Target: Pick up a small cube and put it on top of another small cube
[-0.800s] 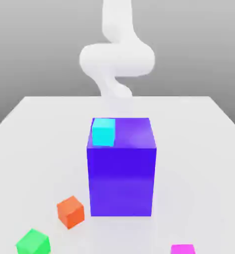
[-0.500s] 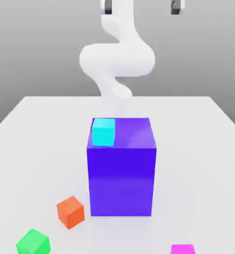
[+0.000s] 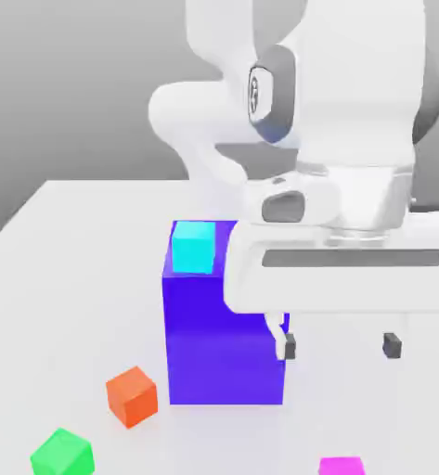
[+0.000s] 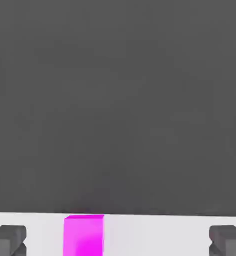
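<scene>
The small magenta cube sits on the table's near edge, below and slightly toward the viewer from my gripper, whose jaws stand wide apart and empty. Farther back stands the big blue block, topped by a cyan cube.

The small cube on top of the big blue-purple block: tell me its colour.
Cyan, seen best in the exterior view: the small cube on the block.

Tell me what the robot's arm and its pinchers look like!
The arm is smooth, rounded and glossy white, with a grey ring at one joint. Its hand is a wide white block with a dark slot. The gripper has two small, dark grey, blocky fingertips.
</scene>
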Controlling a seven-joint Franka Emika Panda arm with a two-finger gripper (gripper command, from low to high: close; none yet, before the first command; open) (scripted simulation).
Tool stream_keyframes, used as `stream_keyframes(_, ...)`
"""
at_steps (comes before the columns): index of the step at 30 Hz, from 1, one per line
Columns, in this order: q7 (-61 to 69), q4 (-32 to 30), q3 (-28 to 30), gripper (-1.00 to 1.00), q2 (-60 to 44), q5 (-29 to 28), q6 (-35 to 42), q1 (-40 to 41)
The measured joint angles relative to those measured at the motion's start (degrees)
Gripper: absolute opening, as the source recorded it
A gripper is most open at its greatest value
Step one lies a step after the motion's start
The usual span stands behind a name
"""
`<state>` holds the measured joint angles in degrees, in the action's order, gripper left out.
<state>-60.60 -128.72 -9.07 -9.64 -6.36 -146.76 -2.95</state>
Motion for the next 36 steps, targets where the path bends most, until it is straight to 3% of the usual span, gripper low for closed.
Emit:
stream_keyframes(10,-4.4,2.5,1.8,0.00,-20.7,-2.7,-9.5,-4.2)
stream_keyframes(11,-4.6,2.7,2.1,-1.00,-21.9,-3.0,-10.3,-4.4)
stream_keyframes(17,-4.7,2.8,2.3,-1.00,-22.4,-3.1,-10.8,-4.5)
stream_keyframes(23,-2.7,0.7,0.9,-1.00,-13.5,-0.5,-3.9,-2.1)
stream_keyframes(36,6.3,-2.6,13.6,-1.00,-5.3,8.1,0.7,17.4)
